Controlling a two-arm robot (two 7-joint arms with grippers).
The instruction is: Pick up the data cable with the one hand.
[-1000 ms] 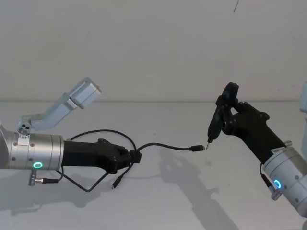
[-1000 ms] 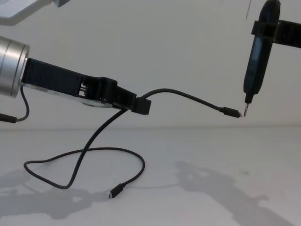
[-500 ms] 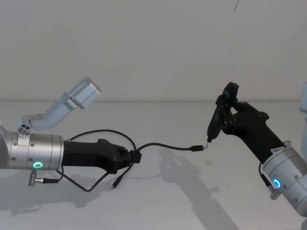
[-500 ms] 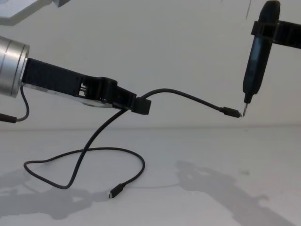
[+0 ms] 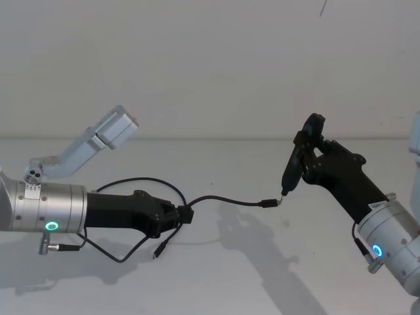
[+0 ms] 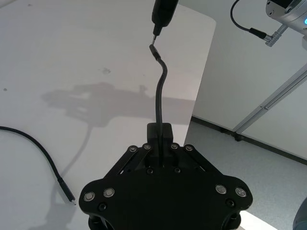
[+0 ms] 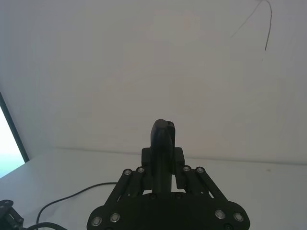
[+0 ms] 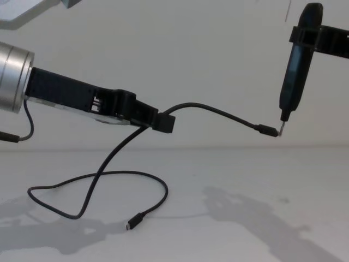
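White table (image 5: 216,289) and a bare pale wall make up the whole setting. Above the table hangs the cable (image 5: 226,199), a thin black cord pinched partway along its length by the left gripper (image 5: 186,214), whose jaws are closed tight on it. From that pinch point one short stretch arches out toward 3 o'clock in the head view and ends in a small plug (image 8: 267,130) held in the air; the longer stretch drops toward 7 o'clock, loops on the table and finishes in the other plug (image 8: 134,221) lying flat at the near side. At the airborne plug sits the thin metal tip of a black pen-shaped tool (image 8: 294,71), which the right gripper (image 5: 310,152) holds clamped between closed jaws; tip and plug look to be touching or nearly so, and I cannot tell which. Judging by how it sags and curls, the cord is light and limp along its run, yet stiff enough over a short span to hold that arch unsupported. It would slip through a loose grip, so a firm pinch on the cord itself, close behind a plug, seems the best hold, since the plug's shoulder would stop it sliding out. The pickup itself looks done, with only the tail on the table.
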